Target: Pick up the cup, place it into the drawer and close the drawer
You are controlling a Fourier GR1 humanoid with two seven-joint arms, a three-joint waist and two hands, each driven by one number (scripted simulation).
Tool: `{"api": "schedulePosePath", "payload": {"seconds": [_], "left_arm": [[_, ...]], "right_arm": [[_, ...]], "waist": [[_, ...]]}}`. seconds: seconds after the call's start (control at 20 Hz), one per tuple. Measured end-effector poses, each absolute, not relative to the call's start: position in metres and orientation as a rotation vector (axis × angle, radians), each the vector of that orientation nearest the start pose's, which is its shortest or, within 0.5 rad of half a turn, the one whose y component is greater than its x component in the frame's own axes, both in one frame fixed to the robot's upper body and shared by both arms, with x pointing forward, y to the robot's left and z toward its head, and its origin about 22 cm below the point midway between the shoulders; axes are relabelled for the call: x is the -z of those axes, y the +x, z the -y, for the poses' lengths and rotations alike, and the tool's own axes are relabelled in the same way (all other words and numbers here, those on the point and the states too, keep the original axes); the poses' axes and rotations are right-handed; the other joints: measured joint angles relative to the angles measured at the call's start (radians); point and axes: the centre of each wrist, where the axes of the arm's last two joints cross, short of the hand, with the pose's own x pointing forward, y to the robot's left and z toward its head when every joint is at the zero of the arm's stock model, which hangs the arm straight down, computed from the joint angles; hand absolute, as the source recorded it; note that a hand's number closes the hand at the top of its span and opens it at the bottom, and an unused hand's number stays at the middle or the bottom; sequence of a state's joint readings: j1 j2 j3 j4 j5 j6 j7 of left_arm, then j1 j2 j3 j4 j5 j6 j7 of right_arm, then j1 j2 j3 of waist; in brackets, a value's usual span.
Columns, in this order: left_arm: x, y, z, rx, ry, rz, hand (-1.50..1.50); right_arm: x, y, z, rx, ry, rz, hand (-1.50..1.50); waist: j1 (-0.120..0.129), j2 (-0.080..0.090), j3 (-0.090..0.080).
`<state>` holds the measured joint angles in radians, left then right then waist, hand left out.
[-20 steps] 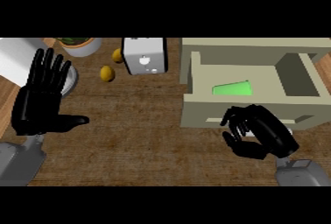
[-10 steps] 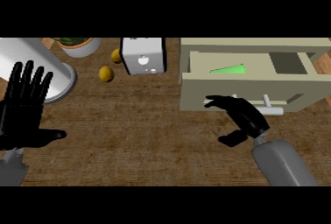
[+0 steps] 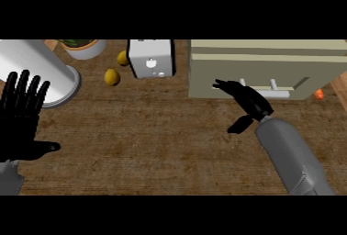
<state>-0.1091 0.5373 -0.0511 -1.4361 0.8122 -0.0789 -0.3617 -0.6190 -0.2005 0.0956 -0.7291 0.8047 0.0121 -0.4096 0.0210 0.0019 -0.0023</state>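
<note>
Drawer (image 3: pixel 271 69) shut; right hand (image 3: pixel 245 98) fingers at handle (image 3: pixel 271 90).

the beige drawer (image 3: pixel 271 69) sits shut at the counter's far right, its white handle (image 3: pixel 274 91) facing front.

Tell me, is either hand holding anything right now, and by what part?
Nothing is held. The right hand has its fingers stretched against the drawer front by the handle, not curled round it. The left hand rests open at the left edge.
</note>
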Motion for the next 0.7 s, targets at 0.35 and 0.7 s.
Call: {"api": "schedulePosePath", "payload": {"seconds": [0.35,0.7], "left_arm": [[-0.043,0.267,-0.345,-0.189,-0.302,1.888,-1.50],[-0.042,0.271,-0.336,-0.170,-0.321,1.888,-1.50]], "right_arm": [[-0.003,0.407,0.248,-1.223,-0.358,1.564,-1.50],[-0.016,0.420,0.264,-1.232,-0.297,1.532,-1.50]], "waist": [[0.019,-0.001,-0.002],[0.037,0.005,0.000]]}}
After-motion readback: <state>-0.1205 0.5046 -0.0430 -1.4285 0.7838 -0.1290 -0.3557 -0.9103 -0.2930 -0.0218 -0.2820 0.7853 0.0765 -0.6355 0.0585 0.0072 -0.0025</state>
